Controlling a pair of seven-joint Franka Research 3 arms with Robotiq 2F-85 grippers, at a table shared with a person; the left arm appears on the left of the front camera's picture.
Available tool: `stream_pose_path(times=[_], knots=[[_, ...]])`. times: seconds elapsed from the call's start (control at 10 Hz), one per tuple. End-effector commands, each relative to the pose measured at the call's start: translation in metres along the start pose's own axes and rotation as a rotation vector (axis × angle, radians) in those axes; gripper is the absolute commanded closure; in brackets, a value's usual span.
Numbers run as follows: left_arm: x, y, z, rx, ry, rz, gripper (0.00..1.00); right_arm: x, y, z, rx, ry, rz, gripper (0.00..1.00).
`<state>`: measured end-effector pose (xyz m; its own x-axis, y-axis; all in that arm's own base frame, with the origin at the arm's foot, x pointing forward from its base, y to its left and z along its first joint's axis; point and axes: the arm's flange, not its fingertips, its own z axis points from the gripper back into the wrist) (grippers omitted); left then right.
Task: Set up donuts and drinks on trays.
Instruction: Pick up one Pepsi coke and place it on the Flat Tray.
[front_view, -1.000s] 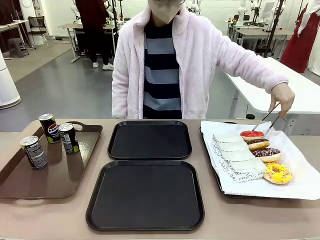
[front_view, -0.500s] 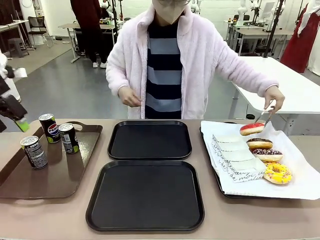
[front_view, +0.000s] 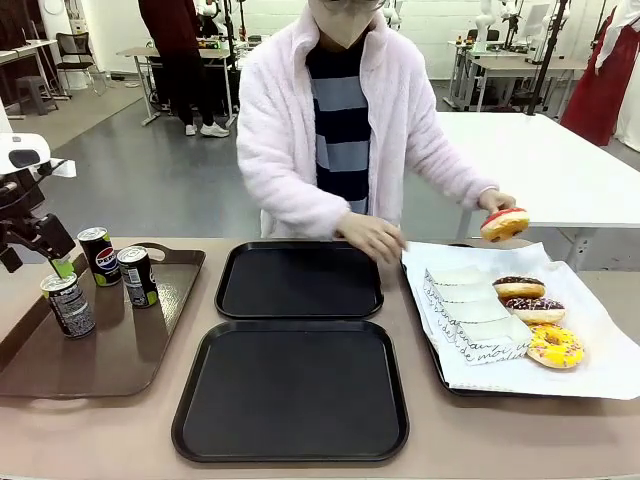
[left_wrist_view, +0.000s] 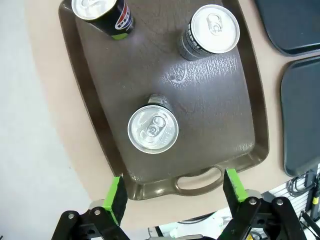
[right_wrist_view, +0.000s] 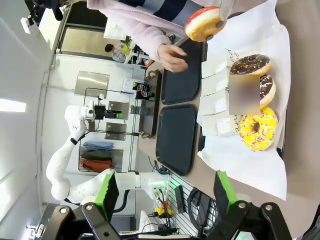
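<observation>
Three black drinks stand on a brown tray (front_view: 120, 350): one in front (front_view: 70, 303), two behind (front_view: 99, 255) (front_view: 137, 276). My left gripper (front_view: 55, 262) hovers open above the tray's left side. In its wrist view the gripper (left_wrist_view: 175, 192) looks straight down on the nearest can (left_wrist_view: 153, 129). Two black trays, far (front_view: 300, 280) and near (front_view: 290, 390), hold nothing. The person lifts a red-iced donut (front_view: 504, 224) with tongs. Their other hand (front_view: 372, 238) reaches toward the white sleeves (front_view: 470, 315). My right gripper (right_wrist_view: 165, 192) is open, high off to the side of the donuts.
At the right, a paper-lined tray (front_view: 600, 370) carries a chocolate donut (front_view: 518, 288), a sprinkled one (front_view: 535, 308) and a yellow one (front_view: 555, 345). The person stands close at the table's far edge. A white table (front_view: 560, 170) is behind on the right.
My left arm came in from the left and now hovers over the cans. The person raised the red-iced donut off the paper with tongs and brought the other hand toward the sleeves.
</observation>
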<state>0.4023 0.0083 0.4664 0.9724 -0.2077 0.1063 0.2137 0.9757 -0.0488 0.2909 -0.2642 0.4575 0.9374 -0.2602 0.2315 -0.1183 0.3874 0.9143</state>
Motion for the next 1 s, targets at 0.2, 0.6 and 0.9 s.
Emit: stream_pose_path(times=[0.2,0.6,0.9], knots=[[0.001,-0.002,-0.002,0.001,0.007,-0.003,0.00,0.000,-0.002,0.000,0.001,-0.008,0.004,0.00],[-0.001,0.002,-0.013,0.008,0.010,-0.012,0.00,0.000,-0.002,0.000,0.001,-0.008,0.004,0.00],[0.003,0.009,-0.027,0.086,-0.083,0.039,0.00,0.000,-0.002,0.000,0.001,-0.008,0.004,0.00]])
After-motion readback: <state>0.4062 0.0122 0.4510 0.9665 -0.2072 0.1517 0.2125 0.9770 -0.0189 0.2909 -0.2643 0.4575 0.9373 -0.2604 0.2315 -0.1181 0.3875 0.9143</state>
